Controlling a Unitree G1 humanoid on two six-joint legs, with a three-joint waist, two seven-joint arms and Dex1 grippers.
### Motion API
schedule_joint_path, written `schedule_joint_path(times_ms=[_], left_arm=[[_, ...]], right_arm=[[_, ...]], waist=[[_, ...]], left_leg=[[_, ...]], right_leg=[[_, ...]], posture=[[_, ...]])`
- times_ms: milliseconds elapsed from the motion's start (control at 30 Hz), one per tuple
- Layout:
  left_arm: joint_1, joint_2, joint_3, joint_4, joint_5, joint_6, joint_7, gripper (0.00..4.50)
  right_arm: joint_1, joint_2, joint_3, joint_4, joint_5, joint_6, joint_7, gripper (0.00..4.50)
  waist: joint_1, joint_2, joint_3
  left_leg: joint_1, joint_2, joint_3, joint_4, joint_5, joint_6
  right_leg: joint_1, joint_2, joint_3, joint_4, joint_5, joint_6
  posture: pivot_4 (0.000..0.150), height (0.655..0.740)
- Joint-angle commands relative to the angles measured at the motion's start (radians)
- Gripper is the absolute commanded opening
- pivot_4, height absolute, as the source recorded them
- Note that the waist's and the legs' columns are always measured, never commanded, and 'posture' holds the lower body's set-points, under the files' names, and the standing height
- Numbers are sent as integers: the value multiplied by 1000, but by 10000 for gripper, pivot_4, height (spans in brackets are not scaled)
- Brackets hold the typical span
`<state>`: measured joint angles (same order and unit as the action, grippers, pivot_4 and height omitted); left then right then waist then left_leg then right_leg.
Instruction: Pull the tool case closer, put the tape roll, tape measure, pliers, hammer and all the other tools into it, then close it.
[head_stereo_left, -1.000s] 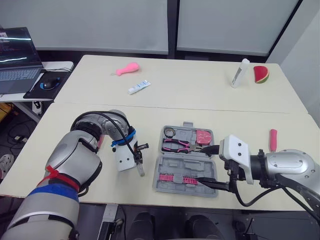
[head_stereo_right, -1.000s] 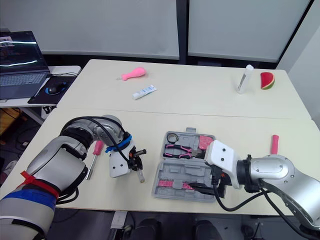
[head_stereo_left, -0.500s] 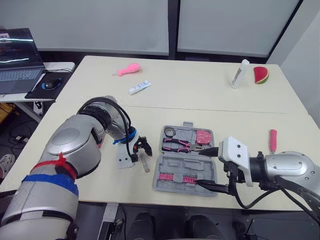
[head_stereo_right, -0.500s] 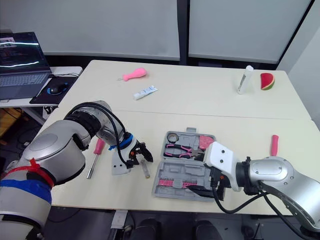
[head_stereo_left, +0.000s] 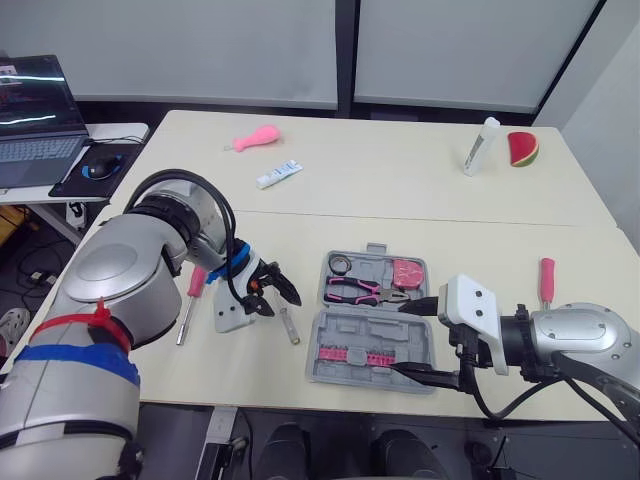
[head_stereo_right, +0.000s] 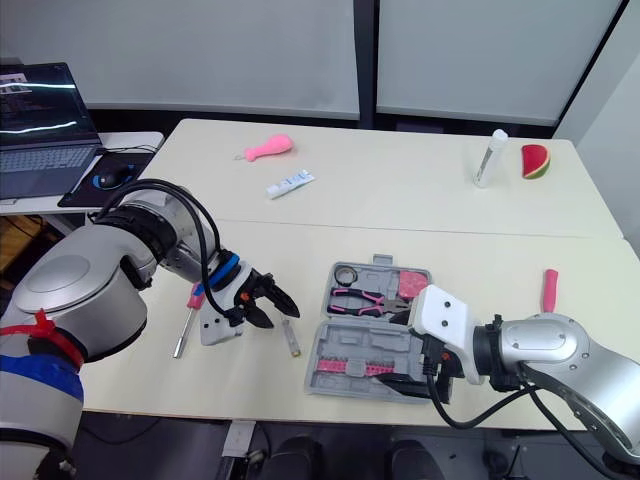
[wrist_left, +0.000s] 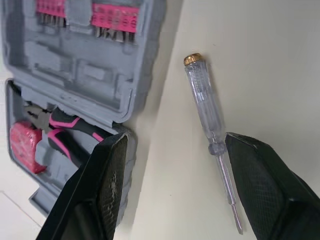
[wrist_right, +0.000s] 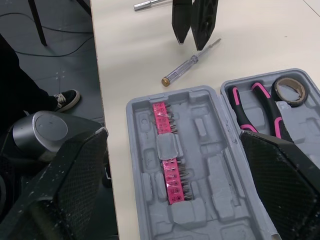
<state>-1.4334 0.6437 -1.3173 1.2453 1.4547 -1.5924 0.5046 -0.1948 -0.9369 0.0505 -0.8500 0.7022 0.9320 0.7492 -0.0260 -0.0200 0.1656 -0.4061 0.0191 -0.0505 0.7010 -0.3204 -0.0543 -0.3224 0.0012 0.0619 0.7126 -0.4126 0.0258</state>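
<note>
**Case half packed, loose tools still out, lid open**

The case (head_stereo_left: 345, 332) lies open flat near the front edge of the tabletop (head_stereo_left: 450, 240), close to us, so we judge the pulling-in step done. In its far half sit the tape roll (head_stereo_left: 340, 264), the pliers (head_stereo_left: 352, 291) and the tape measure (head_stereo_left: 406, 272). A pink bit strip (head_stereo_left: 352, 356) sits in the near half. No hammer lies in it.

Just left of the case a clear screwdriver (head_stereo_left: 288, 326) rests on the tabletop, close to the case edge but apart from it. Our left hand (head_stereo_left: 278, 297) hovers over it with its fingers part open and nothing between them. The left wrist view shows the screwdriver lying between the two fingers, untouched. Our left hand has just let go of it and is drawing away.

Further left of the case lies a pink screwdriver (head_stereo_left: 193, 288), and well off to the right a red-handled tool (head_stereo_left: 545, 278). Both wait to be packed.

Our right hand (head_stereo_left: 415, 338) is at the right end of the case, fingers wide apart and empty. They do not touch the case.

Left to do, as we judge it: the loose tools and the hammer, then closing the case.
</note>
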Motion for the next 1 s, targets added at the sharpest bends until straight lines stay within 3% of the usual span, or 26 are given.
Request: schedule_joint_path(times_ms=[33, 100, 267, 433, 467, 667, 900, 1000], left_arm=[[3, 21, 75, 106, -142, -22, -112, 32019], [22, 26, 107, 136, -225, -22, -196, 33757], [82, 35, 258, 227, -436, -22, -478, 44328], [129, -1, 585, 430, -593, -22, -859, 44328], [132, -6, 649, 468, -610, -22, -931, 44328], [144, 5, 992, 650, -659, -1, -1295, 44328], [132, 29, 1233, 687, -703, 76, -1602, 44328], [189, 44, 1217, 556, -701, 19, -1641, 44328]], right_arm=[[8, -7, -21, -19, 8, -18, 8, 45000], [11, -9, -21, -20, 7, -20, 8, 45000], [12, -11, -20, -19, 5, -22, 10, 45000], [3, -8, -13, -12, -2, -26, 13, 45000], [2, -7, -12, -10, -4, -26, 13, 45000], [-11, -7, 7, 7, -30, -39, 18, 45000], [-39, -3, 41, 34, -70, -59, 27, 45000], [-49, -4, 54, 44, -82, -66, 31, 45000]], waist=[[0, 0, 0], [-1, 0, 0], [-4, 0, 0], [-5, 0, 0], [-5, 0, 0], [-8, 0, 0], [-10, 0, 0], [-12, 0, -1]], left_leg=[[0, -1, 0, 0, 0, 0], [0, -3, 0, 0, 0, 1], [-1, -5, 0, 0, 2, 2], [-2, -5, -1, 0, 3, 2], [-2, -5, -2, 0, 3, 2], [-2, -7, -2, 1, 4, 3], [-2, -7, -3, 2, 4, 3], [-2, -6, -3, 3, 4, 3]], right_leg=[[0, 0, 0, 0, 0, 0], [-2, -3, -1, 1, 0, 0], [-5, -6, -2, 2, 0, 1], [-5, -7, -9, 3, 0, 1], [-5, -7, -18, 3, 0, 1], [-5, -9, -22, 5, 0, 1], [-6, -9, -24, 7, 0, 1], [-6, -10, -24, 7, 0, 1]], posture=[[1500, 7400], [1500, 7400], [1500, 7400], [1500, 7400], [1500, 7400], [1500, 7400], [1500, 7400], [1500, 7400]])
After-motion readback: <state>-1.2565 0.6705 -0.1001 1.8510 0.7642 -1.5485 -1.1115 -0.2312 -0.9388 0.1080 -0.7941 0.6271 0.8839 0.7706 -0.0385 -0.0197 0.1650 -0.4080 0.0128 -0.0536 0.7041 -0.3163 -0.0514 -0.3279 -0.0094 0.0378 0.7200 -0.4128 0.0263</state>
